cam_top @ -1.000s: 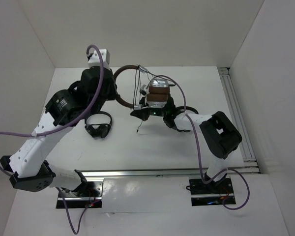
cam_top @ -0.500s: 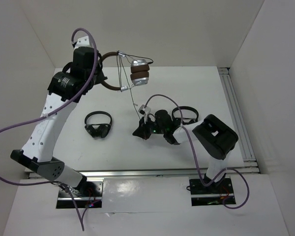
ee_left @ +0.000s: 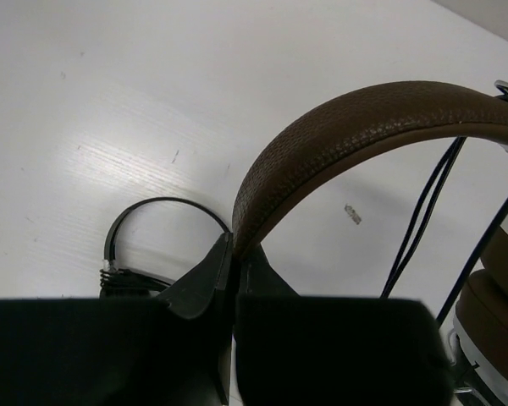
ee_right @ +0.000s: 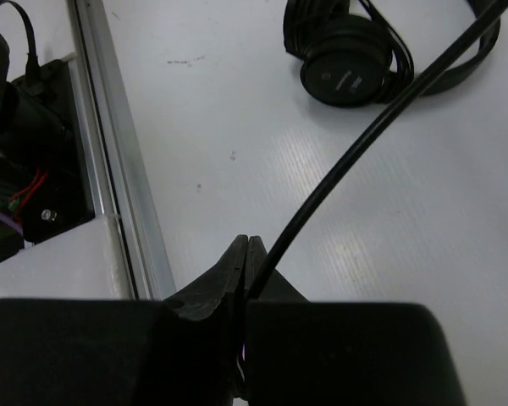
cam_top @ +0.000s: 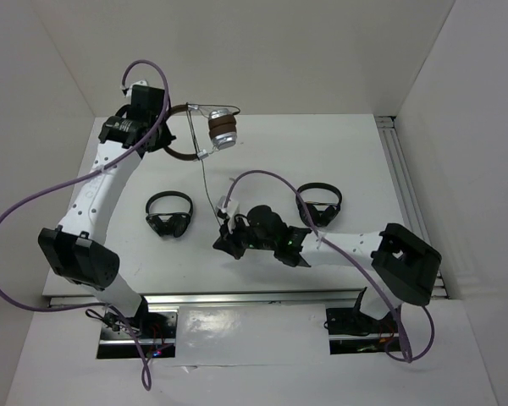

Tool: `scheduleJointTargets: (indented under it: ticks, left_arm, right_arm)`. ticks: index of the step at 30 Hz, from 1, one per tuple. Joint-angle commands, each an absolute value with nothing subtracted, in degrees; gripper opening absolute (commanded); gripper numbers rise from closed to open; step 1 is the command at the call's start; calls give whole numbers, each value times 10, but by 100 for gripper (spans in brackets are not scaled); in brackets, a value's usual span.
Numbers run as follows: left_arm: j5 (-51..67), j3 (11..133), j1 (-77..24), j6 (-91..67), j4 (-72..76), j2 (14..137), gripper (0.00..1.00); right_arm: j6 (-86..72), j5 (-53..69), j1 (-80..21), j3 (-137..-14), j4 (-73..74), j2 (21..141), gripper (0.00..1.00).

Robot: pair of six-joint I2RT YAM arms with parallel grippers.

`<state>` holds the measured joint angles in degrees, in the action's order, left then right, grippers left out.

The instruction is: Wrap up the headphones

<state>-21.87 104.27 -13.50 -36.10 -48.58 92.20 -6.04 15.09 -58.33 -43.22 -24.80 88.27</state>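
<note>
Your left pincer (ee_left: 234, 247) grips the headphones (cam_top: 223, 128) by the headband (ee_left: 347, 127), earcups (ee_left: 498, 296) hanging beside it; your right pincer (ee_right: 246, 251) pinches the cable (ee_right: 356, 144) near the tabletop (ee_right: 457, 254).

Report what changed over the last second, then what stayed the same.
The left gripper, clamped on the headband, carried the headphones toward the far left corner. The right gripper, pinching the cable, pulled back toward the near edge, drawing the cable out. Both grips held; the two black headphones stayed put.
</note>
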Motion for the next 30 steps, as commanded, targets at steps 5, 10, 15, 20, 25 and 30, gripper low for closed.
scheduleJointTargets:
  ticks: [5, 10, 15, 20, 25, 30]
  left_arm:
    - [-229, 981, -131, -396, -409, 924, 0]
    - [-263, 954, -156, -401, -423, 929, 0]
    - [-281, 896, -169, -396, -442, 917, 0]
    - [-308, 818, -235, -396, -447, 877, 0]
    - [-257, 718, -285, -356, -419, 773, 0]
    - [-195, 697, -343, -288, -449, 713, 0]
  right_arm:
    - [8, 74, -635, -546, -71, 836, 0]
    - [61, 41, -651, -649, 16, 825, 0]
    - [140, -42, -651, -742, 110, 804, 0]
    - [196, -101, -640, -821, 162, 811, 0]
    - [235, -140, -640, -792, 162, 783, 0]
    - [248, -185, -634, -773, 162, 765, 0]
